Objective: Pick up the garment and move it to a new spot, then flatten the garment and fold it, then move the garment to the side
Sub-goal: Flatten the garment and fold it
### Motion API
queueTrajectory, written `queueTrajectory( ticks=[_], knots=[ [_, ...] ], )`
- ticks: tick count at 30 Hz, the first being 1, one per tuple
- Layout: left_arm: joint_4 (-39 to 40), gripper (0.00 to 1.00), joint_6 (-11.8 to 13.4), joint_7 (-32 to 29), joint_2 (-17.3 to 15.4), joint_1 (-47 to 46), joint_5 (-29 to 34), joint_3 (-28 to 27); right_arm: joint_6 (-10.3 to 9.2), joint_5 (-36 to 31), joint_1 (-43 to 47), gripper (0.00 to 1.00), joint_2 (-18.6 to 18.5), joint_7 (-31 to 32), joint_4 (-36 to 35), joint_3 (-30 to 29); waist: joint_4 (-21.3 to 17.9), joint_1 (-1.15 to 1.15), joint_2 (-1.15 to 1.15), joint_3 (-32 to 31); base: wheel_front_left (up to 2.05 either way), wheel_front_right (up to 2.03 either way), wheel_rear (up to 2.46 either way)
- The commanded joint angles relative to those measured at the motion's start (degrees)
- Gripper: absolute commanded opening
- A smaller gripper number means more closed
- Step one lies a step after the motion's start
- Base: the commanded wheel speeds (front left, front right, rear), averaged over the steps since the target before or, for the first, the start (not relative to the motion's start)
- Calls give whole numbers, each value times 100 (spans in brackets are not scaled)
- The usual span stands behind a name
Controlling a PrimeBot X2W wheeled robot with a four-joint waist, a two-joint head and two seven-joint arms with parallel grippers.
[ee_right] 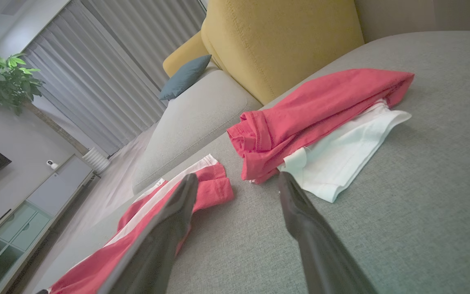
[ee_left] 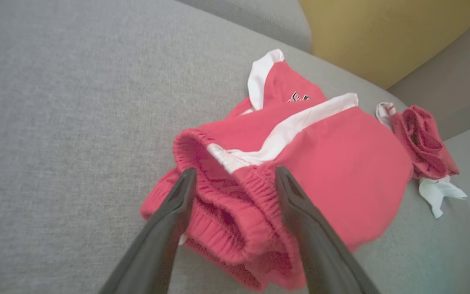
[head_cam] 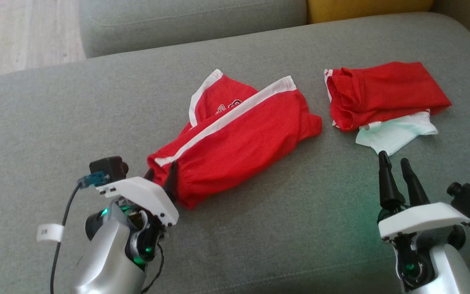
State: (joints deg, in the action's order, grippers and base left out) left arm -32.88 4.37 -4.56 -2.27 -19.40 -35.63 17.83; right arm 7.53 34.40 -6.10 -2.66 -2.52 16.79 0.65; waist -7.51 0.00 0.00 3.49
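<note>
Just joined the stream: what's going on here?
The left gripper is open, fingers straddling the waistband of the red shorts on the sofa; nothing gripped yet. The right gripper is open too, near but clear of a folded red garment lying on a white one.

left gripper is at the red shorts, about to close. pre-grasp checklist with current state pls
1. Left gripper open: ok.
2. Waistband of the red shorts between its fingers: ok, seen in the left wrist view.
3. Fingers low enough to catch the fabric: cannot tell.
4. Right gripper open, apart from the folded red garment and white garment: ok.
5. Shorts lying flat: not ok, bunched.
6. Bare sofa cushion for a new spot: ok.
</note>
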Motion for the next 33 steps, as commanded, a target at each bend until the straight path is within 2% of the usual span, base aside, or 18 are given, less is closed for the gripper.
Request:
queueTrajectory(
  ticks=[1, 14, 15, 16, 17, 22, 25, 29, 33],
  knots=[
    [114, 100, 28, -3, -98, -330, -30, -176, -4, 50, -200, 100, -22, -68, -226, 108, -24, 0, 0, 27, 0, 0, 0],
    [-232, 100, -168, 145, -87, -628, -364, -306, -4, 102, -264, 100, -21, -127, -74, 198, -109, 0, 0, 99, 0, 0, 0],
    [-263, 50, -214, 144, -86, -660, -383, -288, -4, 96, -271, 100, -21, -124, -66, 202, -115, 0, 0, 106, 0, 0, 0],
    [-285, 9, -268, 150, -85, -693, -393, -261, -4, 87, -277, 100, -21, -122, -57, 202, -120, 0, 0, 115, 0, 0, 0],
    [-299, 0, -313, 181, -84, -720, -402, -245, -4, 77, -284, 100, -21, -121, -50, 197, -124, 0, 0, 122, 0, 0, 0],
    [-237, 0, -508, 441, -80, -774, -376, -155, -4, 31, -325, 100, -21, -101, -47, 110, -101, 0, 0, 127, 0, 0, 0],
    [-39, 0, -705, 764, -100, -731, -221, -1, -4, -28, -366, 100, -21, -79, -79, -14, -11, 0, 0, 96, 0, 0, 0],
    [394, 0, -892, 1089, -163, -520, 48, 319, -4, -136, -452, 100, -21, 21, -165, -178, 177, 0, 0, 0, 0, 0, 0],
    [935, 0, -1018, 1120, -257, -172, 310, 794, -4, -295, -587, 100, -21, 251, -261, -328, 448, 0, 0, -93, 0, 0, 0]
  ],
)
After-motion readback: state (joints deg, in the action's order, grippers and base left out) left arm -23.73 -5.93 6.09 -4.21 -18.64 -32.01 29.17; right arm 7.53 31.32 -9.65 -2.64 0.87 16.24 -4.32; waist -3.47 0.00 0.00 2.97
